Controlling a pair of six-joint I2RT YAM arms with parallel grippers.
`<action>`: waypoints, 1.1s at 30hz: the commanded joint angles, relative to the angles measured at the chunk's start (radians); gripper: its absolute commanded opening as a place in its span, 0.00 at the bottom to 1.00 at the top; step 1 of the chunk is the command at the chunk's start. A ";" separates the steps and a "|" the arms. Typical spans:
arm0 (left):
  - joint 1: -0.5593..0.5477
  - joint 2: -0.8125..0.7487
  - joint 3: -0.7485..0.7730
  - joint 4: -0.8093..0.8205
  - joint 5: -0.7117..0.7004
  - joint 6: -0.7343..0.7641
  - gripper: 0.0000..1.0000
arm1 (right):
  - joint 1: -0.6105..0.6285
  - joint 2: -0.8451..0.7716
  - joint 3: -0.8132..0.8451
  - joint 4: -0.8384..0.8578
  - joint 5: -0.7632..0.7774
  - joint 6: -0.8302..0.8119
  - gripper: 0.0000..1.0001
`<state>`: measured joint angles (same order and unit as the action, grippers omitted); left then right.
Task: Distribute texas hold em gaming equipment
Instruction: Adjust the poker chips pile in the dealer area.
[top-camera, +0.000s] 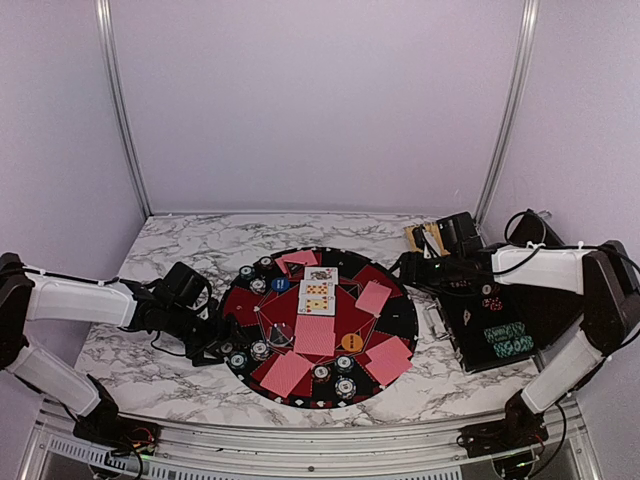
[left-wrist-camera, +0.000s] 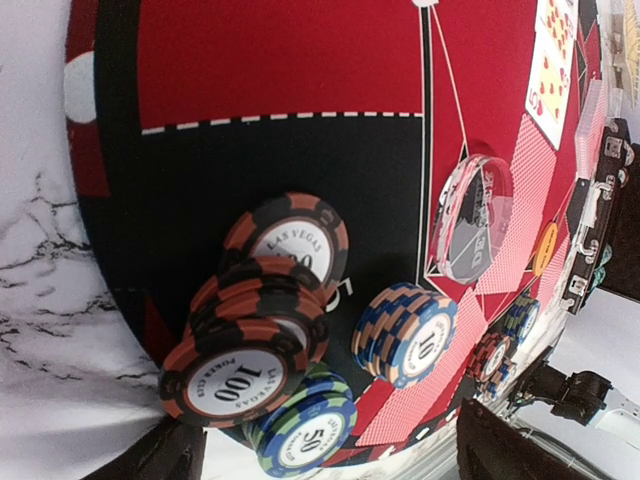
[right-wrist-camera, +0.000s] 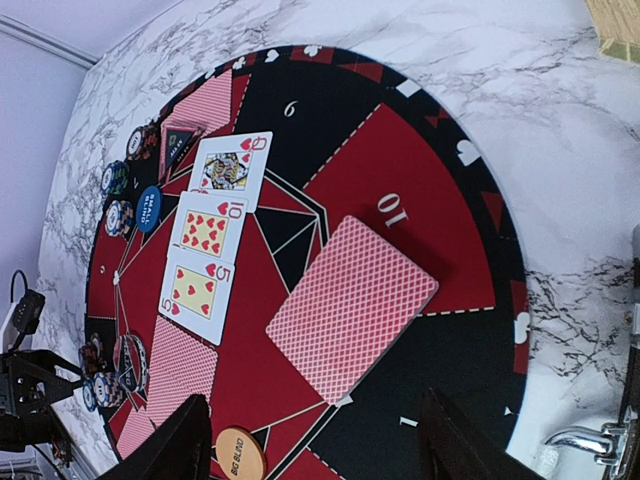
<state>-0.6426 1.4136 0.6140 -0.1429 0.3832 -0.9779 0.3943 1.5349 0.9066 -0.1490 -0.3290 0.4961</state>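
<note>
Chip stacks ring the round mat (top-camera: 400, 322). My left gripper (top-camera: 205, 345) is open at the mat's left edge. In its wrist view (left-wrist-camera: 320, 458) a leaning stack of 100 chips (left-wrist-camera: 235, 382) and a 50 stack (left-wrist-camera: 302, 432) lie just ahead of the jaws, with a 10 stack (left-wrist-camera: 408, 335) and the clear button (left-wrist-camera: 470, 215) beyond. My right gripper (top-camera: 400, 268) is open and empty over the mat's right side (right-wrist-camera: 315, 452), near a face-down card pair (right-wrist-camera: 352, 305). Three face-up cards (top-camera: 318, 290), the blue button (top-camera: 280, 284) and the orange button (top-camera: 351, 341) lie on the mat.
Other face-down pink card pairs (top-camera: 285, 372) lie around the mat. A black case (top-camera: 470, 325) holding chips (top-camera: 507, 340) stands at the right under my right arm. A wooden holder (top-camera: 425, 240) sits behind it. Metal frame posts stand at the back.
</note>
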 joint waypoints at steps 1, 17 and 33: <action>-0.005 0.020 0.008 0.009 0.012 0.007 0.88 | 0.007 -0.030 0.024 -0.008 0.018 -0.004 0.68; -0.005 0.028 0.027 0.009 0.020 0.008 0.88 | 0.008 -0.032 0.021 -0.006 0.019 -0.004 0.68; -0.005 0.013 0.029 -0.005 0.015 0.007 0.88 | 0.007 -0.032 0.018 -0.005 0.019 -0.005 0.68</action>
<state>-0.6426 1.4227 0.6224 -0.1448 0.3862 -0.9802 0.3943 1.5349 0.9066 -0.1505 -0.3256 0.4957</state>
